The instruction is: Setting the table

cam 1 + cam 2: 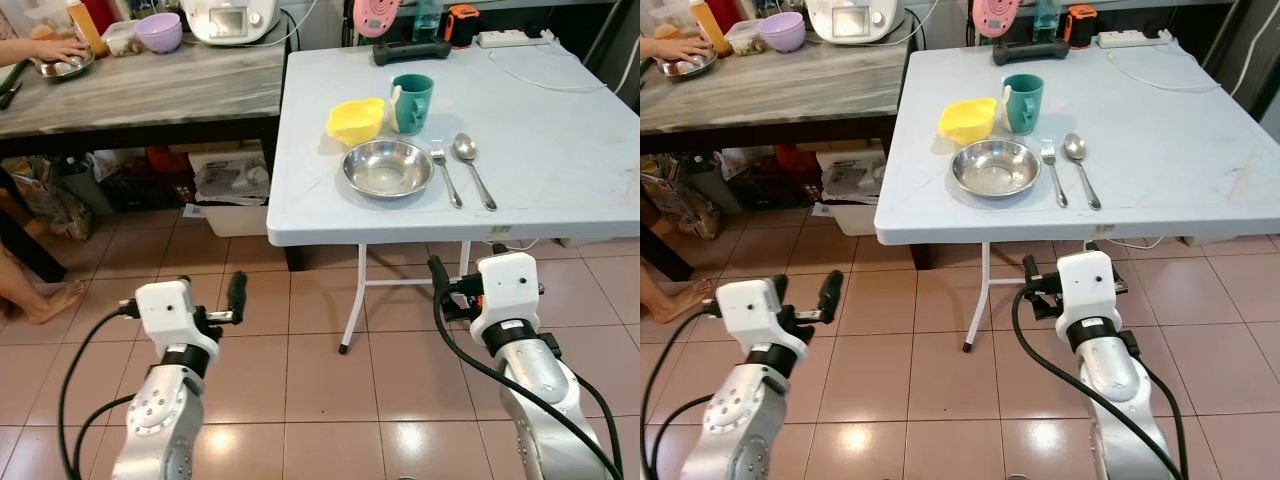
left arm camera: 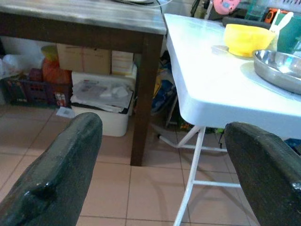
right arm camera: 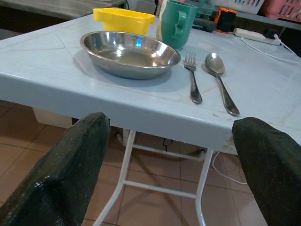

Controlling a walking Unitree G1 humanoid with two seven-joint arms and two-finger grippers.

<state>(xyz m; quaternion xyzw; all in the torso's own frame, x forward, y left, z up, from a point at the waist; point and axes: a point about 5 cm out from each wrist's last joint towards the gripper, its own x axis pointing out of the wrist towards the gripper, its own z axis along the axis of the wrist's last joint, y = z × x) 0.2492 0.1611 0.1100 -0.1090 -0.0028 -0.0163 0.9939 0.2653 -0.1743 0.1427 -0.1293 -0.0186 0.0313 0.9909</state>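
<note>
Bowl [image 1: 388, 167] of steel sitting near the front edge of the white surface [image 1: 560, 160], squarely where a diner would sit, so the place reads as laid around it. Fork [image 1: 444, 172] and spoon [image 1: 473, 170] lying side by side just right of the bowl, handles toward the front edge, ready for a right hand to lift. Green mug [image 1: 411, 102] standing upright behind the bowl, yellow bowl [image 1: 355, 121] just beside it on the left, both kept back from the edge and within reach of the eater. In front, left tool [image 1: 210, 316] held a little above table height, fingers spread wide and carrying nothing, short of the table edge. Right tool [image 3: 174, 165] likewise spread and empty, hanging just short of the front edge and slightly above it, aimed up along the setting. Both arms drawn back and clear of the dishes, probably so nothing gets knocked. Looks like a setting close to finished, judging by how neatly the pieces are grouped. Off to the left, a wooden surface [image 1: 150, 90] with a purple bowl [image 1: 158, 32] and a white appliance [image 1: 232, 18]; a person's hand [image 1: 55, 48] resting at a small dish at its far corner, a bare foot [image 1: 55, 300] on the tiles below. Power strip [image 1: 510, 38] and cable at the back, well apart from the place setting.
</note>
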